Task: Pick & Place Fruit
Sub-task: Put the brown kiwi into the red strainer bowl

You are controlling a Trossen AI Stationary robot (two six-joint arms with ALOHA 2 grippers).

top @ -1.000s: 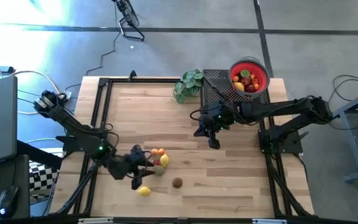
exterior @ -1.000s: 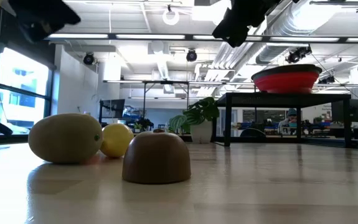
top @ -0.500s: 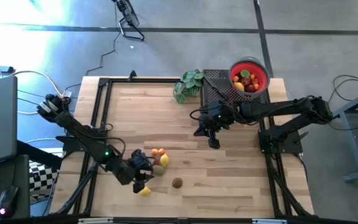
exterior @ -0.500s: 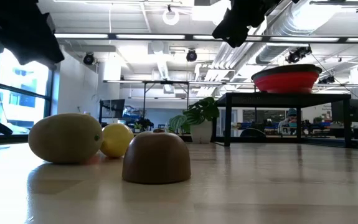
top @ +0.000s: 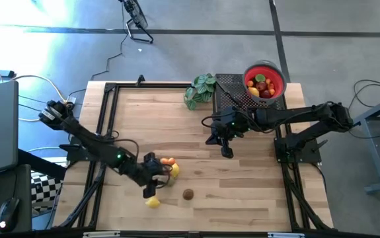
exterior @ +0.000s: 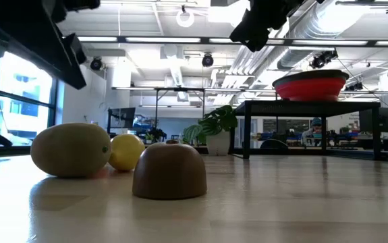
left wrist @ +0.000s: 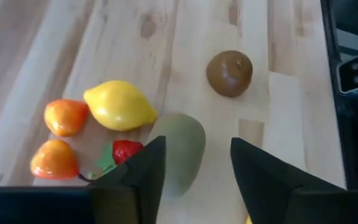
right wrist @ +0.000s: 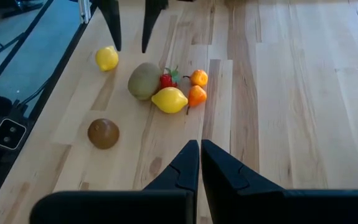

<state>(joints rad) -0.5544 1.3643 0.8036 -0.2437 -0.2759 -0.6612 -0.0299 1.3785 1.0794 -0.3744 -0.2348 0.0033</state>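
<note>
the left end effector (top: 151, 177) hovers low over the near-left part of the wooden worktop (top: 242, 192), its two dark fingers (left wrist: 142, 168) spread apart and gripping nothing. in the left wrist view the gap between them sits just over one end of a pale green fruit (left wrist: 180, 146) lying on the wood. packed close around that green fruit are a yellow lemon (left wrist: 119, 105), two small orange fruits (left wrist: 65, 116) and a little red fruit with a green leaf (left wrist: 124, 151). from above, this cluster (top: 168, 166) shows just beside the left end effector.

a brown fruit (top: 188, 194) lies alone, near the cluster but apart from it, toward the front edge of the worktop. a second small yellow fruit (top: 152, 202) lies by itself near the front edge, just beside the left arm. in the low view the green fruit (exterior: 71, 149), a yellow one (exterior: 127, 151) behind it and the brown one (exterior: 170, 171) stand in a row close to the camera.

the right end effector (top: 227, 152) hangs above the middle of the worktop, well apart from the loose fruit, its fingers (right wrist: 185, 163) pressed together with nothing between them.

at the far right corner a red bowl (top: 264, 82) sits on a dark raised rack (top: 232, 92), with several red, yellow and green fruits inside it. a green leafy plant (top: 199, 90) stands just beside the rack.
</note>
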